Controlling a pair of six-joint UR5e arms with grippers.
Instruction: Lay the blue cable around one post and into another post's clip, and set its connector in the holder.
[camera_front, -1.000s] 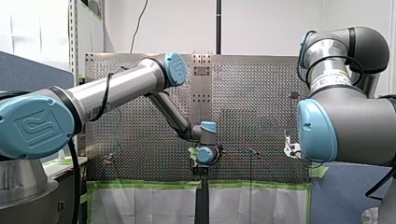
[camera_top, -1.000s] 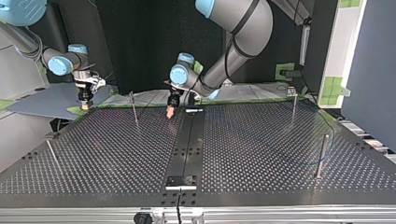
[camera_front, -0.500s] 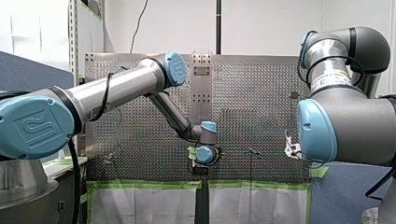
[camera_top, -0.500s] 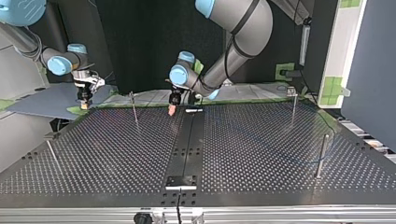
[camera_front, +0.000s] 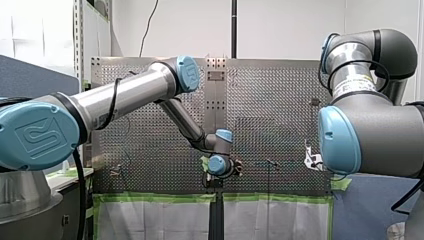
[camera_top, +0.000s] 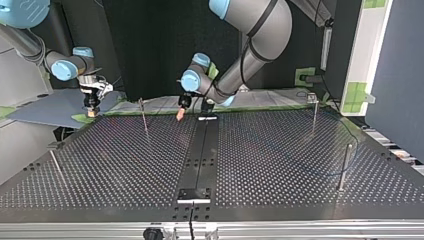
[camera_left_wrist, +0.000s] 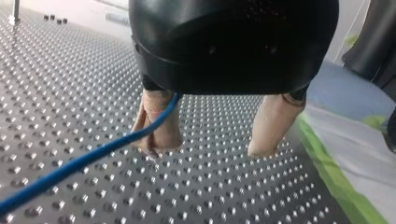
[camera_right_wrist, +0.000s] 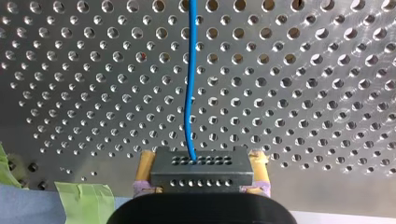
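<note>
Silver perforated metal table (camera_top: 280, 160) fills the top view, with a flat black metal strip (camera_top: 199, 150) running down its middle from 12 to 6 o'clock and a silver aluminium rail (camera_top: 300, 230) along its 6 o'clock edge. In the front view, bright green adhesive tape (camera_front: 160, 197) lines the table's 6 o'clock edge, with white sheeting (camera_front: 150, 220) directly below it. A grey-blue flat panel (camera_top: 47, 107) lies just off the table at 10 o'clock in the top view, and a thin black cord (camera_front: 149, 22) runs down the white wall at 11 o'clock in the front view.

Shiny metal table (camera_top: 280, 150), glossy cable (camera_right_wrist: 189, 84)
</note>
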